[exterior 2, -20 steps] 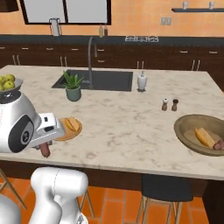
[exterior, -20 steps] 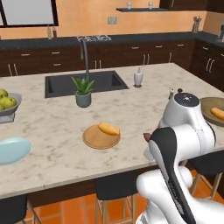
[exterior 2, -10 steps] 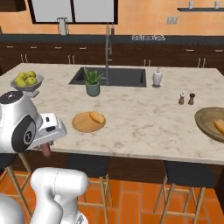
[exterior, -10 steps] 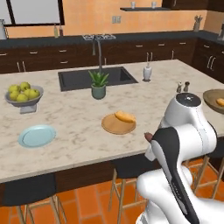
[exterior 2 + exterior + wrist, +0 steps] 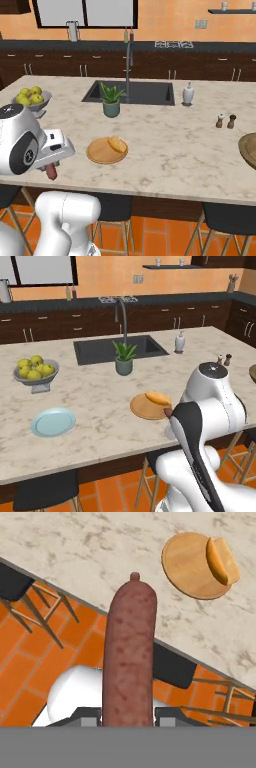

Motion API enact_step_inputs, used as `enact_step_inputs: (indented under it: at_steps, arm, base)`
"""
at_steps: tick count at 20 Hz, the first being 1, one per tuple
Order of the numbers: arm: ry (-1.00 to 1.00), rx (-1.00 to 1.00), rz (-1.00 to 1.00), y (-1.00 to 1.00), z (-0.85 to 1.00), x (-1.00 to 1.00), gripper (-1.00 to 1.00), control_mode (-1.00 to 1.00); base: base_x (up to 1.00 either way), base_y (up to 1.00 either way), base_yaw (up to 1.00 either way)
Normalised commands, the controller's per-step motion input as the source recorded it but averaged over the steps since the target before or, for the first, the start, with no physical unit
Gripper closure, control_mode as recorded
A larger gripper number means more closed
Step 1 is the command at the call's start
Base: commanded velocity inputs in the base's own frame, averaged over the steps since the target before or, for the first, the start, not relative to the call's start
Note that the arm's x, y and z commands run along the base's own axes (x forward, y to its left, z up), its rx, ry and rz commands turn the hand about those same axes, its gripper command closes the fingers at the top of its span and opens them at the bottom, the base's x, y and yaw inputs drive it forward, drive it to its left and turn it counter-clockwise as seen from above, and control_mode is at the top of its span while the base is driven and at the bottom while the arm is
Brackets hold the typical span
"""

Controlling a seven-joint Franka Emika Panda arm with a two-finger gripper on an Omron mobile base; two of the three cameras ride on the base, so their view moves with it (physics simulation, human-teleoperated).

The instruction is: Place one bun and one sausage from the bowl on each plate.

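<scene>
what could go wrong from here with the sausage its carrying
The end effector grips the sausage only at its bottom end, over the floor and stools beyond the counter edge; a slip would likely drop it off the island. The tan plate already carries a bun on one side, so a careless placement might knock it or roll off the low rim.

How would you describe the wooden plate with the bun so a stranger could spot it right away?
Find the marble island counter with the sink. Near its front edge, in front of the potted plant, lies a tan wooden plate carrying a bun. The pale blue plate farther along that edge has nothing on it.
</scene>
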Motion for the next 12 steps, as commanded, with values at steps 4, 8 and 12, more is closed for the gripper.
enact_step_inputs:
  at_steps: [4, 8, 12]
  arm:
    - [0.0, 0.0, 0.0, 0.0, 0.0, 0.0, 1.0, 1.0]
    - [-0.03, 0.01, 0.0, 0.0, 0.0, 0.45, 1.0, -1.0]
    - [-0.02, 0.0, 0.0, 0.0, 0.0, 0.94, 1.0, -1.0]
  base:
    - [0.61, 0.0, 0.0]
    - [0.12, 0.0, 0.0]
    - [0.0, 0.0, 0.0]
